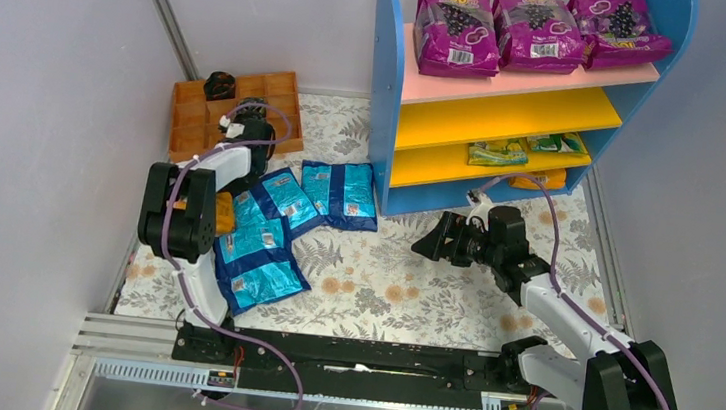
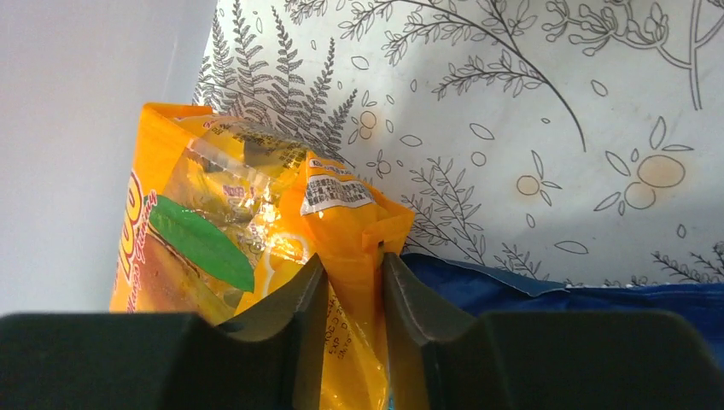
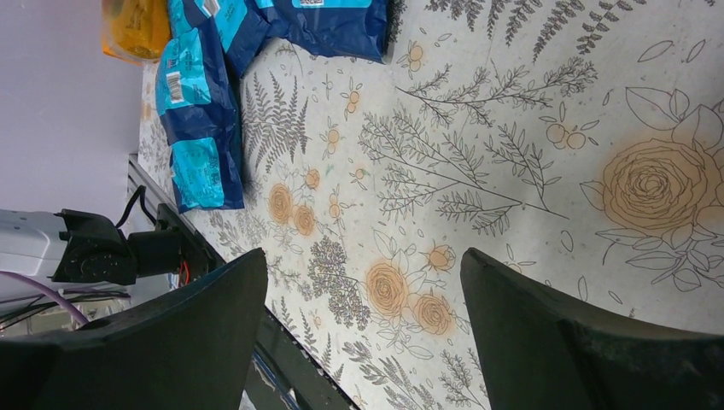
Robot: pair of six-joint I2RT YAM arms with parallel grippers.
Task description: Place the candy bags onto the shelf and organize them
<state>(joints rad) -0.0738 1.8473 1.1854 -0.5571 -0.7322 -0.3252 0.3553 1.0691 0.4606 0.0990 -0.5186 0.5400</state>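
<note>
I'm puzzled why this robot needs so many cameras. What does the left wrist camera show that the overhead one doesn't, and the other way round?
Only the left wrist view: the left hand pinching the edge of an orange candy bag, with its label and green leaf print up close. Only the overhead view: the shelf with purple bags on top and green-yellow bags lower down, the orange tray, and the open right hand. Both: that orange bag, blue bags and the flowered table cover.
</note>
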